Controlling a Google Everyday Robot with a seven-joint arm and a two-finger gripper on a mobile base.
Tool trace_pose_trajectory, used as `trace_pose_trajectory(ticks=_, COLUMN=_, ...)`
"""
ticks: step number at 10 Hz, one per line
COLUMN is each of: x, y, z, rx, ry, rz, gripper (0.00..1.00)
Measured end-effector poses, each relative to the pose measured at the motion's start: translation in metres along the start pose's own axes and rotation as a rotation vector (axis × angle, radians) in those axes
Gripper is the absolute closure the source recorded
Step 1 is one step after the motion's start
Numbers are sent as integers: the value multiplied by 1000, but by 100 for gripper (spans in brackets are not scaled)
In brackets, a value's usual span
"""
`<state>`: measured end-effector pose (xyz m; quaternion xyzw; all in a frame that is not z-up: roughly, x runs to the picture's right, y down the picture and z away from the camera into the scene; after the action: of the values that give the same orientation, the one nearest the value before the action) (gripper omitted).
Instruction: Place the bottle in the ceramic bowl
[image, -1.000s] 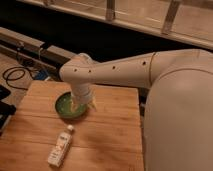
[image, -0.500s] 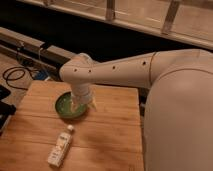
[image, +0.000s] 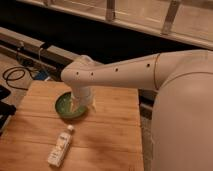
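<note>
Here the gripper (image: 80, 106) hangs over the bowl (image: 63, 105), fingers spread wide and holding nothing. The bottle (image: 61, 146) lies flat on the table (image: 115, 142), near the bowl, cap toward it.

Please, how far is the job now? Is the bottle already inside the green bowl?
Nothing is done yet: the bottle lies on its side on the wooden table, apart from the ceramic bowl. In hand: nothing; the gripper hangs open over the bowl. Left: grasp the bottle, carry it, put it in the bowl.
</note>
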<state>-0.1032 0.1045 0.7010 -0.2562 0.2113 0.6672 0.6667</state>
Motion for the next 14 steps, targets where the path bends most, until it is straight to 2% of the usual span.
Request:
trace_pose_trajectory(ticks=10, x=0, y=2, z=1, rx=0, ry=2, rz=-1, gripper=35)
trace_pose_trajectory(ticks=12, x=-5, y=15, z=10, rx=-13, ry=18, rz=-51, gripper=35)
trace_pose_trajectory(ticks=14, x=-9, y=45, z=22, rx=-25, ry=41, rz=-103, gripper=35)
